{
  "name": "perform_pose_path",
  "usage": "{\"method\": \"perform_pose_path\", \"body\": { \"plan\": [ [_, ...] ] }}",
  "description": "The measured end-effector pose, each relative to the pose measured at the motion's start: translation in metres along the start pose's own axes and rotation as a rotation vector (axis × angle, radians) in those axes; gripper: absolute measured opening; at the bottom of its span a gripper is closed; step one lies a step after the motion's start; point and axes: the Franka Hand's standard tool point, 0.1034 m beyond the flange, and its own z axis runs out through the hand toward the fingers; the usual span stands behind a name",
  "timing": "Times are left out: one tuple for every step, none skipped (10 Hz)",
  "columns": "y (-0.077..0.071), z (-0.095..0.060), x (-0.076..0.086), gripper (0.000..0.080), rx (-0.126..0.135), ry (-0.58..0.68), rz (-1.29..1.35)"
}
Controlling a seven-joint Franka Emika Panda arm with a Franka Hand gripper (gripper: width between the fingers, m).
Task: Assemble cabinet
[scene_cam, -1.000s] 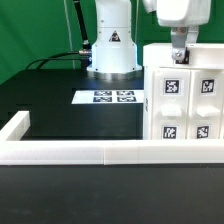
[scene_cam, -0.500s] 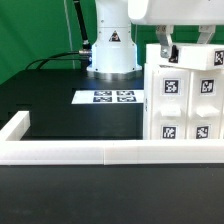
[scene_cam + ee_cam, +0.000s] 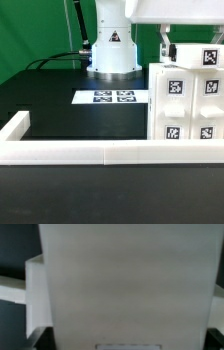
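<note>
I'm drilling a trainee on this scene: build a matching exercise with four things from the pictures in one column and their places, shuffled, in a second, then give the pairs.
Things:
1. cabinet
2. marker board
3. rail frame
4. gripper

Places:
A. flat on the black table, in front of the robot base
B. exterior view's right, tagged panels facing the camera
C. at the cabinet's top edge
D. across the middle of the table

Pairs: 1-B, 2-A, 3-D, 4-C
</note>
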Motion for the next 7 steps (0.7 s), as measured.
{"method": "perform_pose_path", "body": {
  "plan": [
    [-0.0003,0.0000,0.0000,0.0558,0.001,0.000,0.061],
    [-0.0006,0.0000,-0.0001,0.0558,0.001,0.000,0.130],
    [-0.0007,0.0000,0.0000,0.0558,0.002,0.000,0.186],
    [-0.0010,0.0000,0.0000,0.0558,0.007,0.001,0.256],
    [-0.0015,-0.0003,-0.0004,0.0558,0.022,0.010,0.388],
    [-0.0030,-0.0007,-0.0025,0.0558,0.030,0.019,0.493],
    [-0.0049,-0.0012,-0.0042,0.0558,0.036,0.031,0.588]
  ]
}}
